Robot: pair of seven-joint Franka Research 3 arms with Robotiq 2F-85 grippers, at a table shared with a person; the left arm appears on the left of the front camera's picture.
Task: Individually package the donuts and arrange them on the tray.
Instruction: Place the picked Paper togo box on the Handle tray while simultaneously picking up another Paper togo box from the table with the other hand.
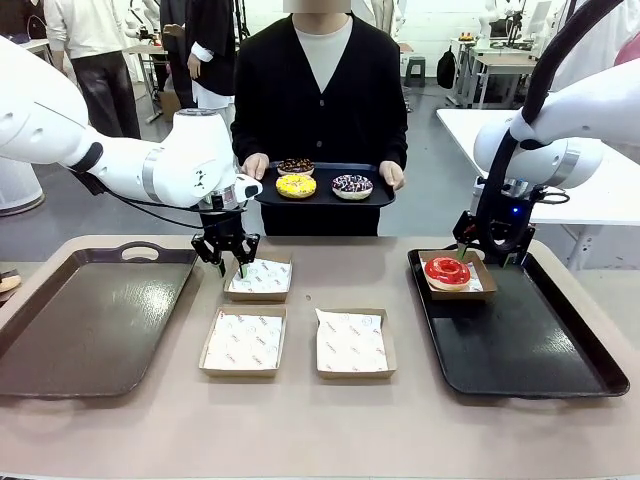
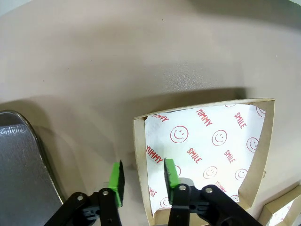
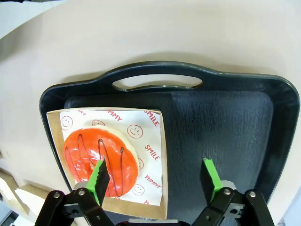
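Donuts [image 1: 296, 186] are four in all; I judge one packed and three waiting. The surface [image 1: 320, 430] carries a bare brown tray [image 1: 70, 340] at the left and a black tray [image 1: 540, 350] at the right. At the far side a person holds a smaller dark tray [image 1: 375, 198]. Three paper-lined boxes [image 1: 244, 340] lie unfilled in the middle, one far and two near. A fourth box [image 1: 487, 284] sits in the far left corner of the black tray, with the red donut [image 1: 447, 271] flat in it: glossy red glaze, thin dark lines across, pale rim. On the person's tray lie the yellow donut [image 1: 296, 186] and two dark ones [image 1: 352, 186] with sprinkles.

The left pincer [image 2: 143, 179] stands over the left wall of the far box [image 2: 207, 141], one finger outside, one inside; it is half closed and does not press the wall yet. The right pincer [image 3: 155, 172] is spread wide over the black tray, astride the right wall of the red donut's box, and grasps nothing.

The step in hand seems to be taking the next box. The next move calls for pinching the thin cardboard wall firmly, without crushing it, so that the box does not slip or bend when moved.
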